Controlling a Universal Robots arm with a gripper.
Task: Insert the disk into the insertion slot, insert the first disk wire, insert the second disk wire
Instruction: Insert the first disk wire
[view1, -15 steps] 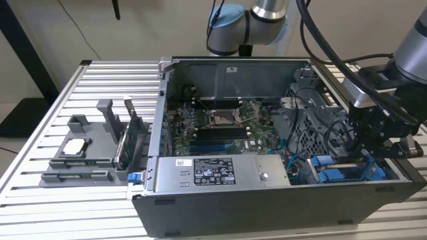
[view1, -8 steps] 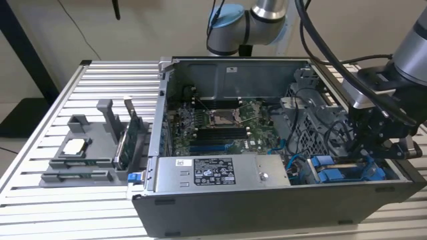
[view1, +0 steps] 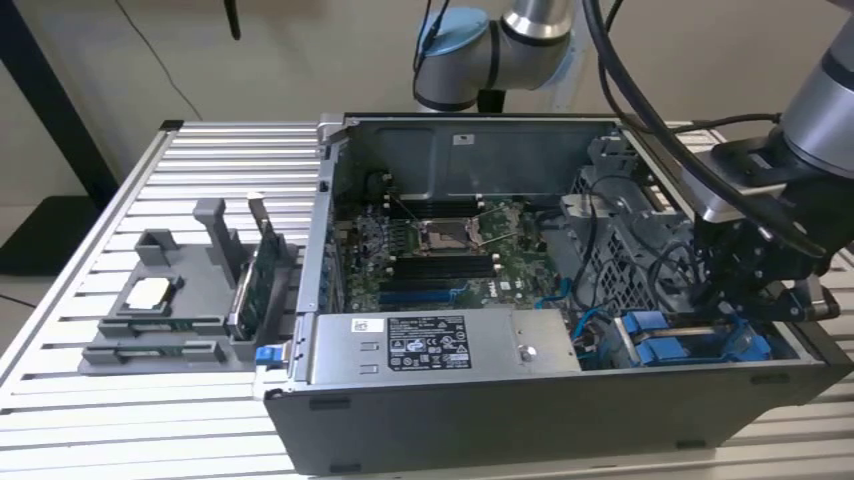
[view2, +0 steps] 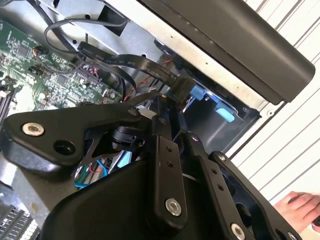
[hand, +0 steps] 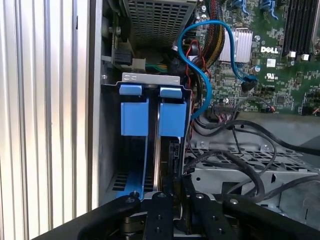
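Gripper (view2: 172, 102) down in the case's (view1: 534, 430) drive bay, jaws nipped onto one black plug (view2: 180, 89) of a flat cable, at the edge of the disk (hand: 172, 117), which sits in the bay beside a second blue carrier (hand: 134, 116) (two carriers counted, both pushed in).

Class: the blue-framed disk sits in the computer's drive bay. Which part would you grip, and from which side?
Probably the two blue tabs on the exposed end of the disk, approached through the open case: bay walls cover its other faces, and only that end stands clear.
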